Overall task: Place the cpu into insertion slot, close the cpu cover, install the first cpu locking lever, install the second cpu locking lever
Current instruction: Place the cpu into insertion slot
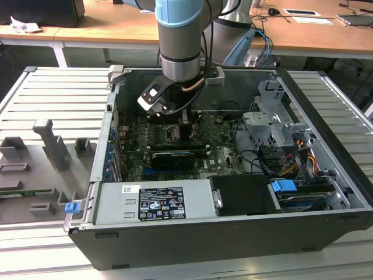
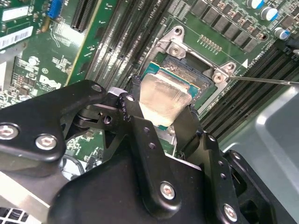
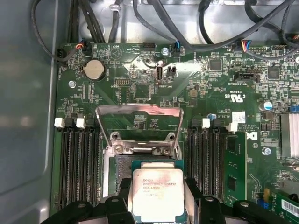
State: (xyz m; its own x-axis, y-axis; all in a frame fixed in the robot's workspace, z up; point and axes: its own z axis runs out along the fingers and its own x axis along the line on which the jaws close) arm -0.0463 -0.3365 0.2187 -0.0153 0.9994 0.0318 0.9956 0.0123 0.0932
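Exterior view: open computer case point(image 1: 175, 248) lies on its side on a ribbed grey table point(image 1: 46, 96). The arm point(image 1: 180, 41) reaches straight down into the case from above. Its wrist sits low over the green motherboard point(image 1: 134, 137), roughly mid-board. A grey power supply point(image 1: 116, 201) runs along the near wall, with a drive cage point(image 1: 274, 116) toward the exterior view's right.

First wrist view: the cpu point(image 3: 158, 193) has its pale metal top facing the camera and is clamped between the black jaws. The jaws are closed on two opposite edges of the chip. The cpu is held off to one side, only partly over the insertion slot point(image 3: 119, 171), and dark socket shows beside and beyond it. The chip is not seated. The cpu cover point(image 3: 138, 125) is swung open and stands up from its hinge at the far edge of the slot. Board shows through its square window. Memory slots point(image 3: 77, 163) flank the socket on both sides. A coin cell point(image 3: 95, 70) sits further up the board.

Second wrist view: same grip seen from behind the jaws, with the chip's green edge lying over the socket frame. A thin metal rod point(image 2: 266, 80) runs out from the frame's corner, lying free across the memory slots.
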